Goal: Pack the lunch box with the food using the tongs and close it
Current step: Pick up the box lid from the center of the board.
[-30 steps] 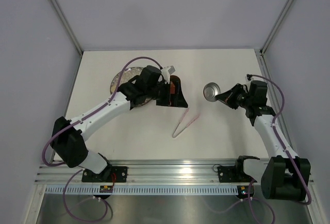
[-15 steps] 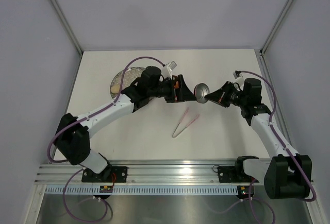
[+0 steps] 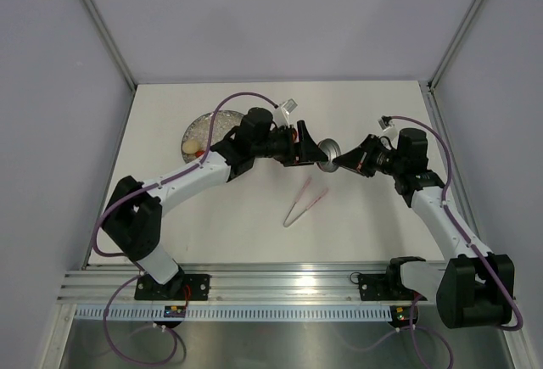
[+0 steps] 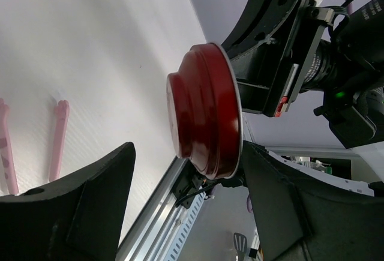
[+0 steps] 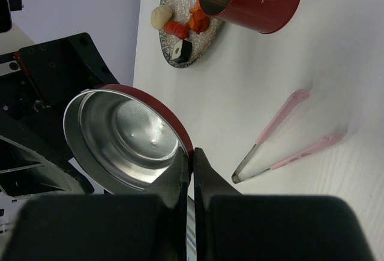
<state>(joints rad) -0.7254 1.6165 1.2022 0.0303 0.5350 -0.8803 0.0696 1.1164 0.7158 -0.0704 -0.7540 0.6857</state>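
— Where's the lid (image 4: 204, 117)?
— In the air. My right gripper (image 5: 192, 164) pinches its edge. My left gripper (image 4: 187, 150) has its jaws apart, one each side.
— What could go wrong?
— If right lets go before left squeezes, it falls.
— And the box (image 5: 252, 0)?
— By the plate (image 5: 171, 62), where food (image 5: 195, 21) waits. Tongs (image 5: 274, 125) lie loose. The box top is cut off; I can see only part of the inside.
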